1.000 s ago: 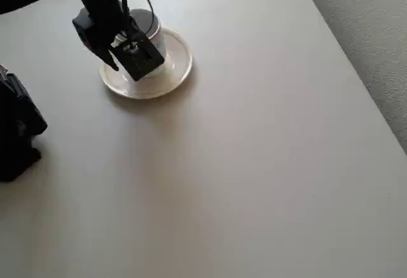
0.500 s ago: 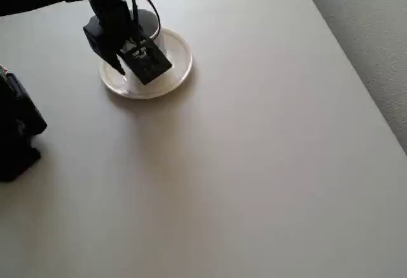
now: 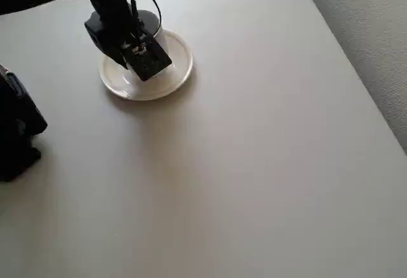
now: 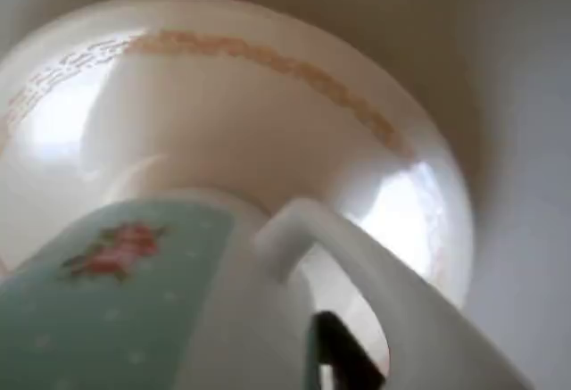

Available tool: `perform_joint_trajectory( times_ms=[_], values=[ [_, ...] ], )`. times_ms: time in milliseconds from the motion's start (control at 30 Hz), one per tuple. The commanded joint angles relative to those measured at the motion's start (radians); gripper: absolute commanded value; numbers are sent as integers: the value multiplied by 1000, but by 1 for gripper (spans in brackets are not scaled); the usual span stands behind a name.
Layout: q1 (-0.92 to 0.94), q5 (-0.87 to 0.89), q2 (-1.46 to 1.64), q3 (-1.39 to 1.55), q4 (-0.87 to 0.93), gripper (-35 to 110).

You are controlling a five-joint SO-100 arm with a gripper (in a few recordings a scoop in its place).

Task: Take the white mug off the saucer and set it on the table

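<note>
In the overhead view the white mug (image 3: 152,25) stands on the saucer (image 3: 177,68) at the upper left of the table (image 3: 254,163). My black gripper (image 3: 137,52) hangs right over the mug and covers most of it. The wrist view is very close: the mug (image 4: 134,301) with its teal band and pink flower, its loop handle (image 4: 366,261), and the glossy saucer (image 4: 223,113) beneath. One dark fingertip (image 4: 343,354) shows through the handle loop. How far apart the jaws stand is hidden.
The arm's black base (image 3: 16,125) sits at the left edge of the table. Grey carpet (image 3: 369,23) lies beyond the table's right edge. Bare tabletop stretches from the saucer toward the front and right.
The gripper has shifted slightly up and right over the mug and sunk lower around it. Mug and saucer stay in place.
</note>
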Motion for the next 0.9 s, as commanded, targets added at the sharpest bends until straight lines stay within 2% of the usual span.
perform_joint_trajectory(
  times_ms=[0, 200, 367, 567, 867],
  values=[
    [46, 37, 195, -48, 44, -2],
    [117, 81, 337, -126, 121, -2],
    [187, 18, 345, -278, 255, -2],
    [321, -172, 336, -368, 367, -2],
    [617, -531, 325, -337, 382, -2]
  ],
)
